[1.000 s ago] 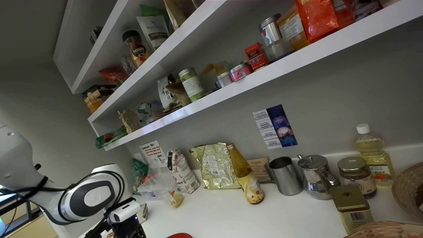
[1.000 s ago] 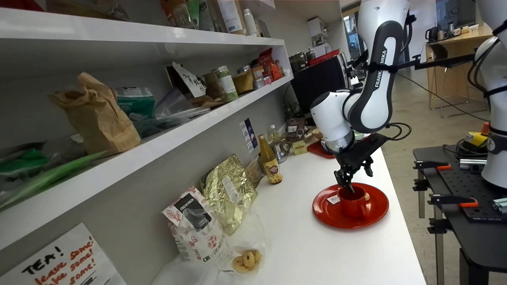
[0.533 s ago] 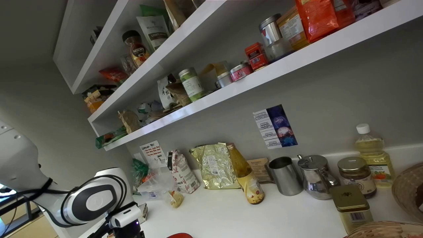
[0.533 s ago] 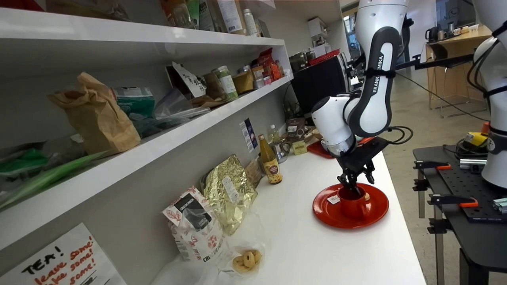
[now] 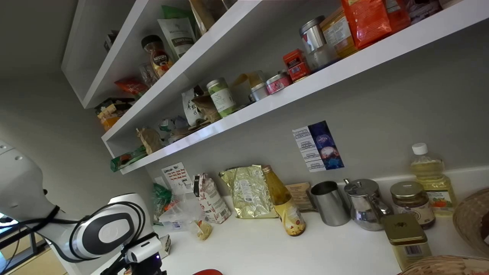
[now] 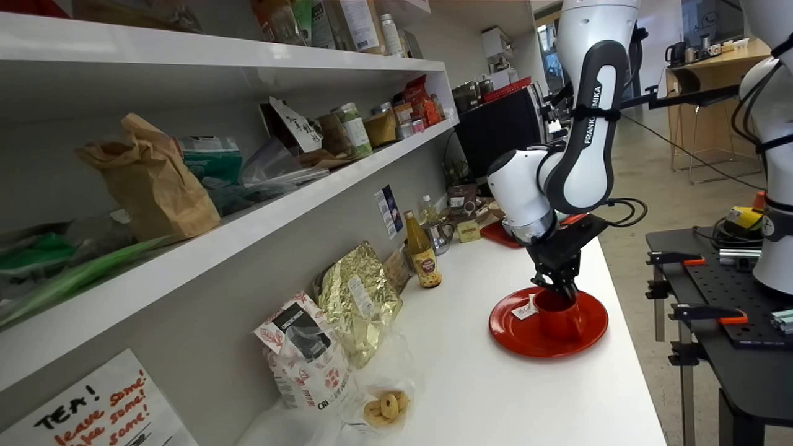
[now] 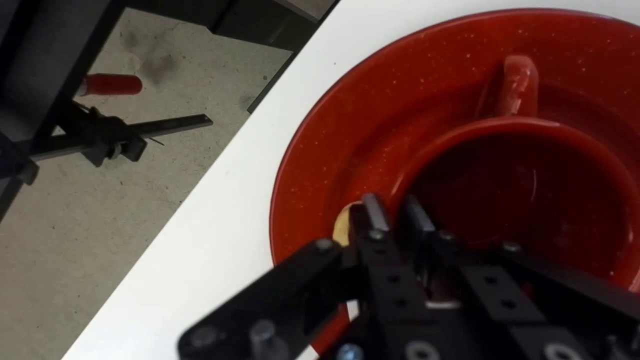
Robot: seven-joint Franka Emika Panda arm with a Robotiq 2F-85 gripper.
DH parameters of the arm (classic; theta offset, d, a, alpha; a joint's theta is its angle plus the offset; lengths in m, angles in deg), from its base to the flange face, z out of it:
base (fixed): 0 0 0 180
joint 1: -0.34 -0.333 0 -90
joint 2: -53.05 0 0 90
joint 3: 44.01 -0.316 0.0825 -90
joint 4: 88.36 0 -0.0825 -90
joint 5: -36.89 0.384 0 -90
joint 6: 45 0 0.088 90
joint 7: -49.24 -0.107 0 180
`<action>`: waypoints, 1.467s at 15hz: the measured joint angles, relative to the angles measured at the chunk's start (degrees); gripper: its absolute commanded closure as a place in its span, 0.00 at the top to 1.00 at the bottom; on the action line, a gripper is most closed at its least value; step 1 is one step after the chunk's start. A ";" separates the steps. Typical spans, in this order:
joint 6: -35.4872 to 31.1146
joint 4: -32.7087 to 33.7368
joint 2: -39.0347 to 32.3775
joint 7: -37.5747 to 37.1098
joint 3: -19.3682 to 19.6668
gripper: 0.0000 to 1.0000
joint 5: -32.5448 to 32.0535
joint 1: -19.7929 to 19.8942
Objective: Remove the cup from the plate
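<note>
Cup (image 7: pixel 525 190) sits upright, handle toward wrist view's top, rim pinched by the end effector (image 7: pixel 395 212).

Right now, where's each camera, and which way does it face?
An exterior view: before the counter, facing shelves; arm at left.
An exterior view: near the shelves, looking along the counter to cup and plate; arm and pincer show.
Wrist view: on the arm, looking down into the cup; pincer fingers show.
Both exterior views share the gold bag.
</note>
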 measured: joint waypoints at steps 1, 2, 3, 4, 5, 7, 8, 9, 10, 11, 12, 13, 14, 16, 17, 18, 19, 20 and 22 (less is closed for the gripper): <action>0.01 0.00 0.36 -0.02 0.00 0.03 0.00 -0.10; 0.01 -0.01 0.74 -0.02 0.00 0.03 0.00 -0.18; 0.01 0.00 0.98 -0.05 0.00 0.02 0.19 -0.28; 0.00 0.09 1.31 -0.16 -0.01 0.02 0.34 -0.48; 0.01 0.28 1.71 -0.46 -0.02 0.02 0.36 -0.81; 0.01 0.83 2.61 -1.22 -0.23 0.02 0.33 -1.70; 0.01 1.22 3.05 -1.39 -0.46 0.02 0.22 -2.20; 0.01 1.67 3.48 -1.52 -0.75 0.03 0.16 -2.67; 0.01 2.08 3.94 -1.59 -1.07 0.03 0.08 -3.11; 0.01 2.47 4.28 -1.63 -1.44 0.03 0.04 -3.44; 0.02 2.86 4.57 -1.63 -1.76 0.03 0.00 -3.79; 0.02 3.25 4.78 -1.63 -2.07 0.02 -0.03 -4.08; 0.02 3.60 4.95 -1.63 -2.42 0.02 -0.04 -4.30; 0.01 4.37 5.09 -1.63 -3.20 0.02 -0.03 -4.62; 0.01 4.79 5.09 -1.63 -3.65 0.02 0.05 -4.71; -0.01 5.24 5.05 -1.63 -4.12 0.02 0.30 -4.81; -0.04 5.70 5.01 -1.63 -4.63 0.02 0.75 -4.89; -0.06 6.20 4.94 -1.63 -5.11 0.02 1.26 -5.02; -0.24 7.29 4.40 -1.63 -6.00 0.02 2.66 -5.39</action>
